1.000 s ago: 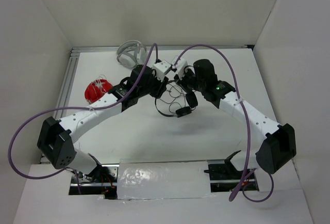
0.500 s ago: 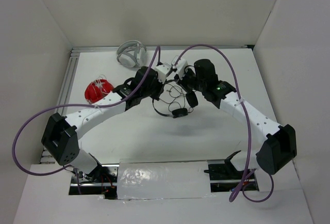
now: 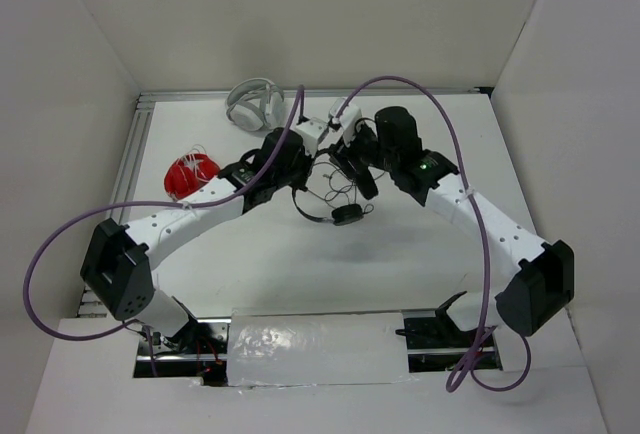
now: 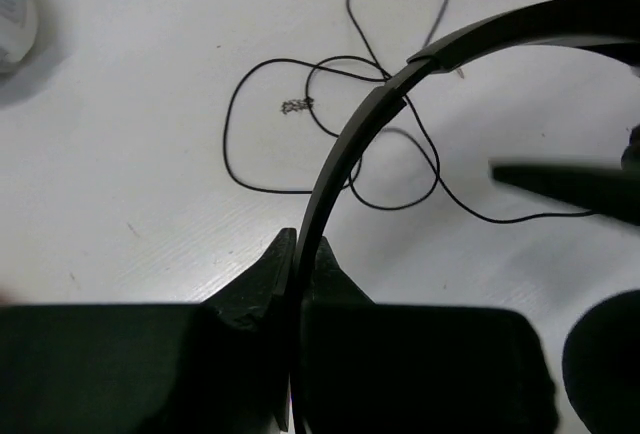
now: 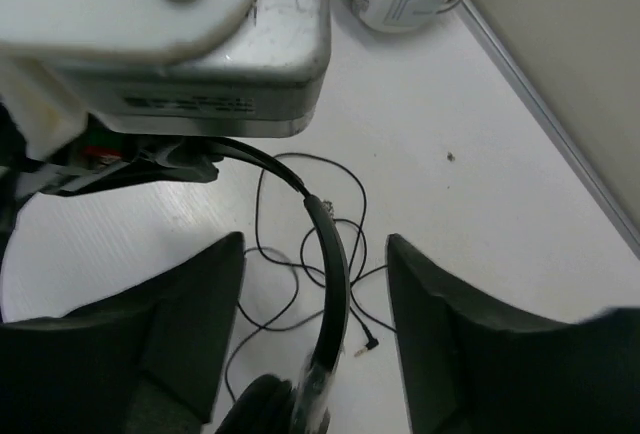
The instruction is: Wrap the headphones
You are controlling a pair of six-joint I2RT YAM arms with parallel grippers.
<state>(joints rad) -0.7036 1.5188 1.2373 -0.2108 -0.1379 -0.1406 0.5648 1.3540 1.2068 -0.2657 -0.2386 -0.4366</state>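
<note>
The black headphones [image 3: 347, 215] hang low over the table between both arms, one earcup toward the front. My left gripper [image 3: 303, 176] is shut on the thin headband [image 4: 360, 134], which runs up from between its jaws [image 4: 298, 254]. My right gripper [image 3: 355, 169] is open, its fingers standing either side of the headband [image 5: 335, 284] without touching it. An earcup [image 5: 258, 406] shows at the bottom of the right wrist view. The thin black cord [image 4: 300, 104] lies in loose loops on the table beneath, its plug [image 5: 366, 344] lying free.
White-grey over-ear headphones [image 3: 254, 104] lie at the back left by the rail. A red bundle [image 3: 190, 175] sits at the left. Purple cables arch over both arms. White walls close in the left, back and right sides.
My left gripper has closed onto the headband. The right gripper has opened and released the headband. The headphones have shifted slightly toward the left.
</note>
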